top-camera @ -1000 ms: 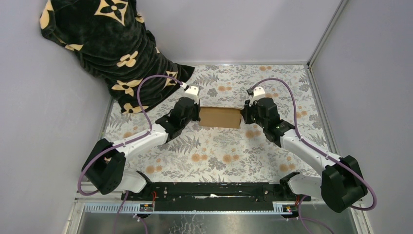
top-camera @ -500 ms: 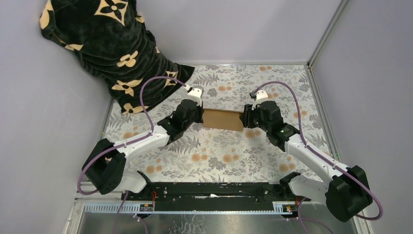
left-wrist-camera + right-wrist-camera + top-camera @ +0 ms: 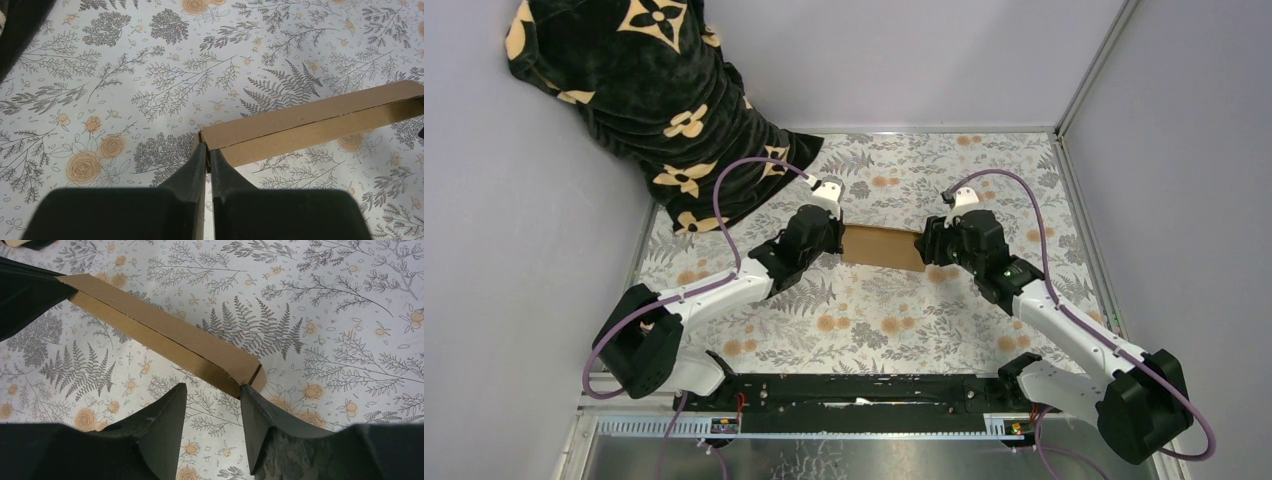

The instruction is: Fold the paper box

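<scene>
The paper box (image 3: 883, 247) is an open, box-shaped brown cardboard piece held up above mid-table between my two grippers. In the left wrist view it (image 3: 310, 122) runs to the right with a crease line along it. My left gripper (image 3: 206, 146) is shut on its left end flap. In the right wrist view the box (image 3: 165, 337) runs up to the left. My right gripper (image 3: 212, 389) is open, its right fingertip touching the box's near right corner; the left finger is apart from it.
A black blanket with tan flower shapes (image 3: 644, 90) is heaped in the far left corner and spills onto the floral tablecloth (image 3: 874, 320). Grey walls stand at the left, the back and the right.
Both arms shifted slightly to the right and toward me with the box, which is now a little tilted. The right arm swung its elbow outward.
</scene>
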Robot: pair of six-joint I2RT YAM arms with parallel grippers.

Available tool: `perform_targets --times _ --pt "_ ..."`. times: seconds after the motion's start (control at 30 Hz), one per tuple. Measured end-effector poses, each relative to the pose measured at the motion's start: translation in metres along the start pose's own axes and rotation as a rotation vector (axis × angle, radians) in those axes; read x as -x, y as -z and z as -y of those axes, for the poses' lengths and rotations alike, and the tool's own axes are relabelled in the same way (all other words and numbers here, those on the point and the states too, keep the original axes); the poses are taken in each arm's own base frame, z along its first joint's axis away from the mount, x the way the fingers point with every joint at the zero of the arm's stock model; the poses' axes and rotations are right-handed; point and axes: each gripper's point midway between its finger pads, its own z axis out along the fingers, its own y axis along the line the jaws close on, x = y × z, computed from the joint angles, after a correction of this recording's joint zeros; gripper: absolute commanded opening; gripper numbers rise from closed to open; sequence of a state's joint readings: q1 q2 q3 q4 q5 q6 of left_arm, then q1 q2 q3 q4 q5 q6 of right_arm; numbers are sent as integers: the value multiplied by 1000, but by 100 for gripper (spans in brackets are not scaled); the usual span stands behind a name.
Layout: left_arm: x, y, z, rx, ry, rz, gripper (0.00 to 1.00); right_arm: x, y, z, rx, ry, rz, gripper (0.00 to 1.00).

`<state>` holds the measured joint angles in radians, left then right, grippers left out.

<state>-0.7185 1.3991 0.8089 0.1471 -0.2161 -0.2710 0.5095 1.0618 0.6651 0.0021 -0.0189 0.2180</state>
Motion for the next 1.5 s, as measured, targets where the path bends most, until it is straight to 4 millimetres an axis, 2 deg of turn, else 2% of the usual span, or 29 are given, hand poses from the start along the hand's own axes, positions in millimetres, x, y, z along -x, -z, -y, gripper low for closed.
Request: perform_targets --times 0.33,0.53,0.87,0.97,1.13,1.27,1.4,1.5 --pt "-1 0 6 -23 0 -1 8 16 14 -4 7 -26 66 55" --pt "-1 -1 7 -26 1 -1 8 22 17 1 -30 -41 95 57" --pt "-1 -2 10 -33 1 6 8 3 3 11 -83 -45 10 57" --pt "-1 -2 10 -35 1 9 8 2 3 11 -85 -45 8 56" --pt "-1 -3 11 -37 1 14 8 3 3 11 -85 -45 7 59" --pt "-1 -4 16 -49 0 27 8 12 9 8 -71 -44 44 60" --pt "-2 -5 20 -63 0 45 8 29 18 2 -40 -30 114 65" --pt "-2 -7 24 -74 -1 61 8 32 19 -1 -19 -8 129 66"
